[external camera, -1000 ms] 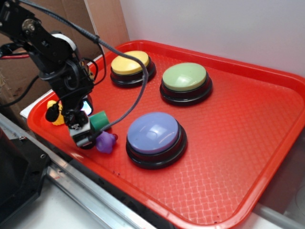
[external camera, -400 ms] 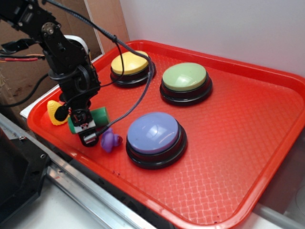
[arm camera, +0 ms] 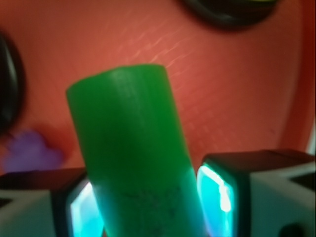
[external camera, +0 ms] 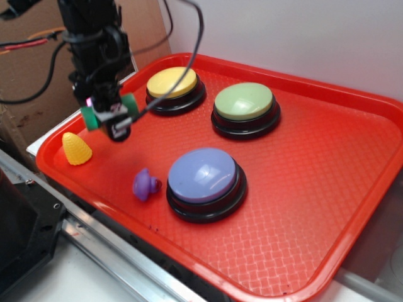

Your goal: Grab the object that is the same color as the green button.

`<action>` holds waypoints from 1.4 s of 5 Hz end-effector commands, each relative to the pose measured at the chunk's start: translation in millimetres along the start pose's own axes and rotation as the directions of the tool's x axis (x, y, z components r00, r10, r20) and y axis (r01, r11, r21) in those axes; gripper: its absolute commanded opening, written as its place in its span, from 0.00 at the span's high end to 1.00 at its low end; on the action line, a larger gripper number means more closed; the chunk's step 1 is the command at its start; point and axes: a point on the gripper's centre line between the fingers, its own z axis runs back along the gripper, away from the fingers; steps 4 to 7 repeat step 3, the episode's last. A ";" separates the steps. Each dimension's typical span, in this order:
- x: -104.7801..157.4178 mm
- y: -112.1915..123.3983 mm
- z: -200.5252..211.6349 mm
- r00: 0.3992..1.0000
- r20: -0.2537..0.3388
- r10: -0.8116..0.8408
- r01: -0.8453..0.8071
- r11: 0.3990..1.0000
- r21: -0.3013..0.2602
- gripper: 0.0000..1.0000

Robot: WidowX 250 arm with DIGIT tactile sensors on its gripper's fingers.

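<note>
Gripper (external camera: 108,117) clamped on the green cylinder (arm camera: 136,158), raised clear of the red tray (external camera: 302,207), left of the yellow button (external camera: 171,82). Grab judged complete; next requires only maintaining hold.

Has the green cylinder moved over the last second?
Yes. The green cylinder, clamped in the gripper, rose off the tray, now above the yellow cone.

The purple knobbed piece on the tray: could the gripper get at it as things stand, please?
Probably not yet. The gripper is shut on the green cylinder and held above the red tray. The purple knobbed piece lies uncovered beside the purple-blue button, so the way looks free, but the jaws are full.
</note>
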 end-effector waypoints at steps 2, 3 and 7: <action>32.3 4.9 104.3 0.938 0.144 0.315 -0.312 0.949 -0.047 1.00; 41.4 2.6 102.1 0.935 0.117 0.334 -0.338 0.941 0.018 1.00; 41.4 2.6 102.1 0.935 0.117 0.334 -0.338 0.941 0.018 1.00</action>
